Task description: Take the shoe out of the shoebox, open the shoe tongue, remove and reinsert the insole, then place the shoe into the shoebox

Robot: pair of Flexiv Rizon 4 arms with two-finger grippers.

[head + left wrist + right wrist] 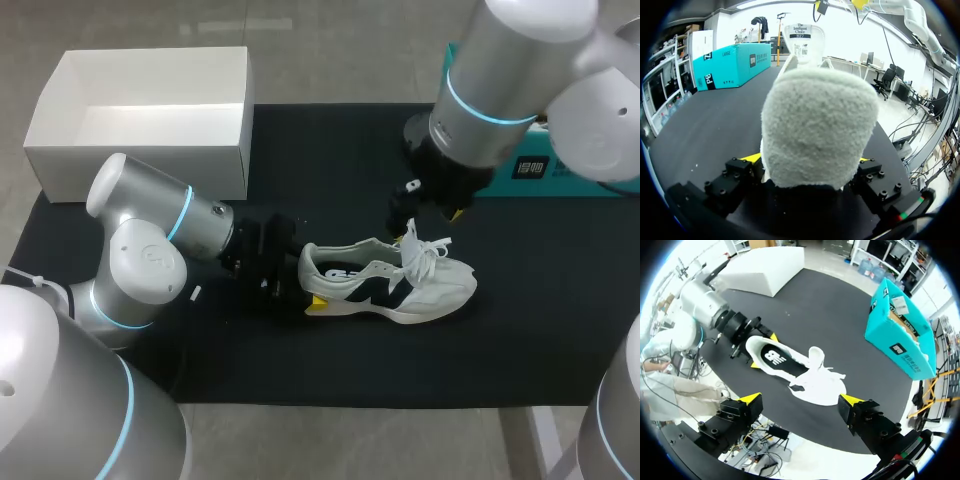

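So my left gripper is clamped on the shoe heel mid-table, right gripper above it spread wide, shoebox at far left corner

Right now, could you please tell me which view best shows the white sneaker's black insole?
Right wrist view: it looks down onto the black insole. Head view glimpses it; left wrist sees only the white sneaker's heel.
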